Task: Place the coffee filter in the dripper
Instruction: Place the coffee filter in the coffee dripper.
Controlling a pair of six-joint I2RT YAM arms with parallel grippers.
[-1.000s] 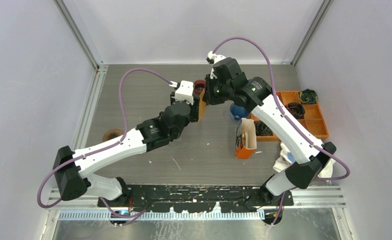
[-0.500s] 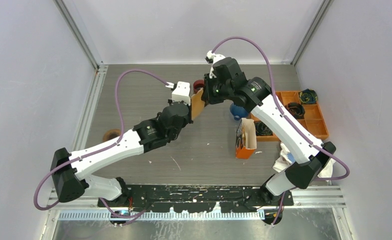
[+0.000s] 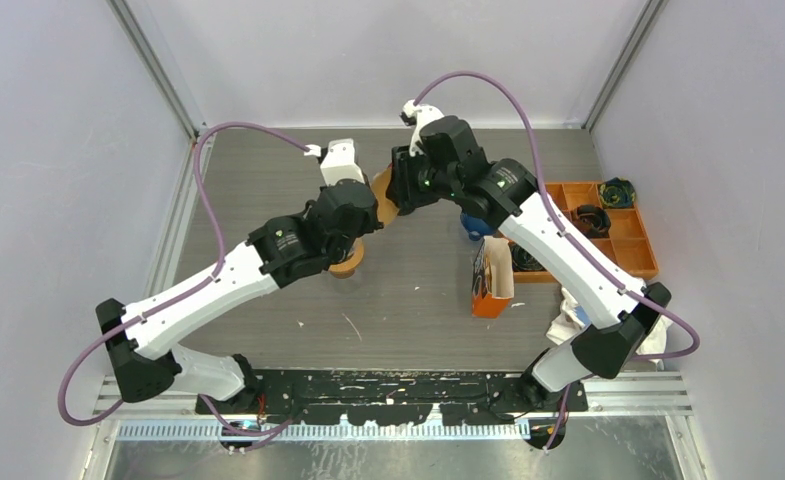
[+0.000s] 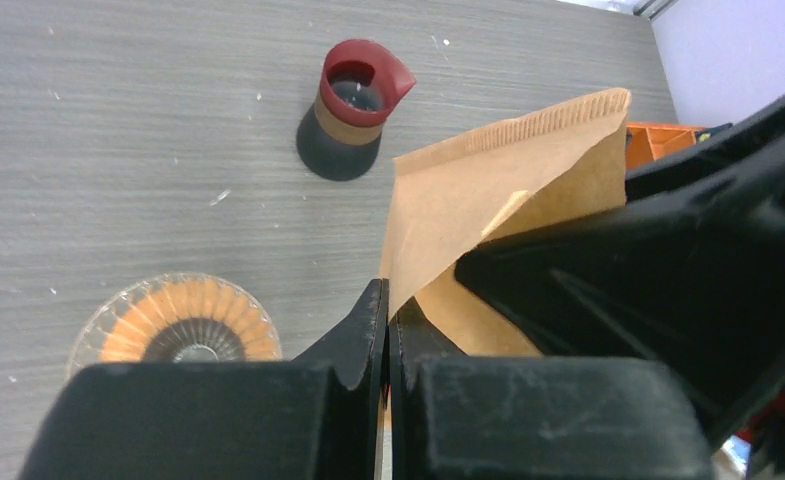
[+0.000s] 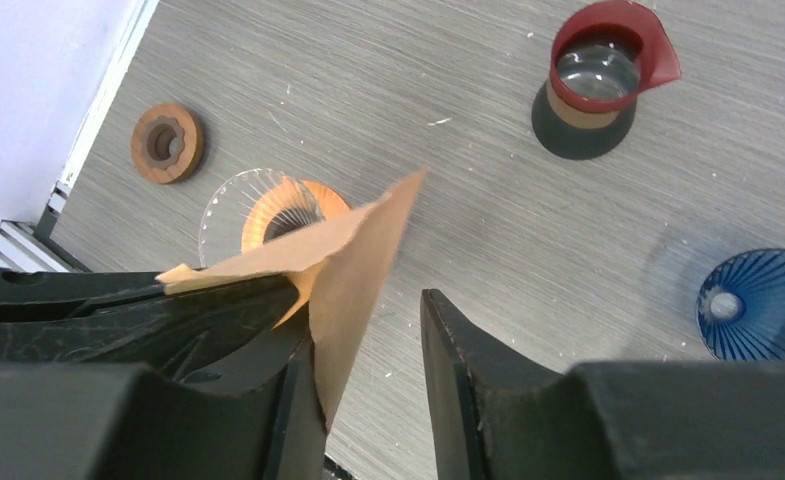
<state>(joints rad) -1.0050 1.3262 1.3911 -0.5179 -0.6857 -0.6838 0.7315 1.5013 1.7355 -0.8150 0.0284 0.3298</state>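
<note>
The coffee filter [image 4: 488,200] is pinched by one edge in the clenched left gripper [image 4: 386,340], likely to carry it clear of the table [image 4: 118,120]. The right gripper [image 5: 368,300] stands parted, gripping nothing (paper just beside one finger). The orange dripper [image 5: 278,215] sits below the left gripper on grey wood-grain, with pale walls [image 3: 68,150] around.

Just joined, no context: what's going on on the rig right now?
The left gripper is shut on the edge of a brown paper filter, holding it in the air. The right gripper is right beside it with its jaws apart and the filter lying against one finger, so it looks like a handover to the left arm. The orange dripper sits on the table below, with no filter in it yet.
</note>
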